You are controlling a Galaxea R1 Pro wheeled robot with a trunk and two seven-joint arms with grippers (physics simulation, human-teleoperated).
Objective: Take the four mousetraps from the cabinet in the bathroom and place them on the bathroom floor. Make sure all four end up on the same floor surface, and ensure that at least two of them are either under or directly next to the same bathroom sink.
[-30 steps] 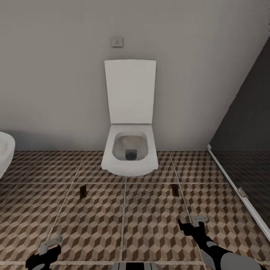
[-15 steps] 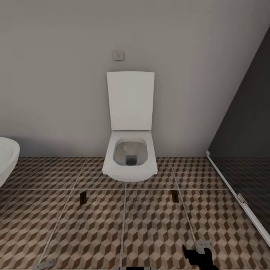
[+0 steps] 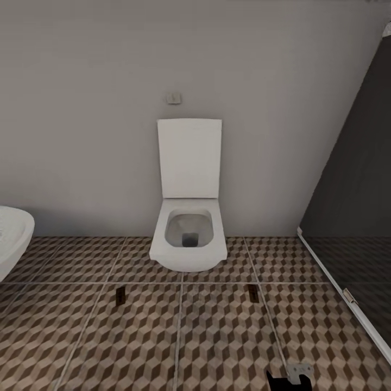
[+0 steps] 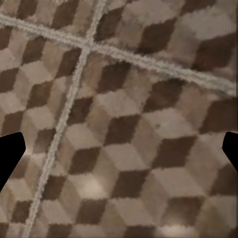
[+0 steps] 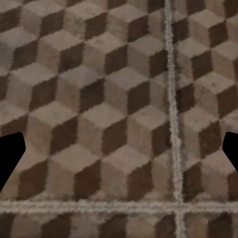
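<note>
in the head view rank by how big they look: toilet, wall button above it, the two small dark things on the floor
1. Toilet, by far the largest.
2. The two dark floor things, left and right, look alike, so no ranking between them.
3. Wall button, roughly similar to those; too close to rank.

Head view faces toilet [image 3: 188,239] and wall; wrist views look close down on bathroom floor [image 4: 124,124]

Two small flat dark mousetraps lie on the brown, beige and white cube-patterned tile floor [image 3: 217,336]: one [image 3: 120,295] front-left of the toilet, the other [image 3: 253,291] front-right (details too small to tell), well apart.
</note>
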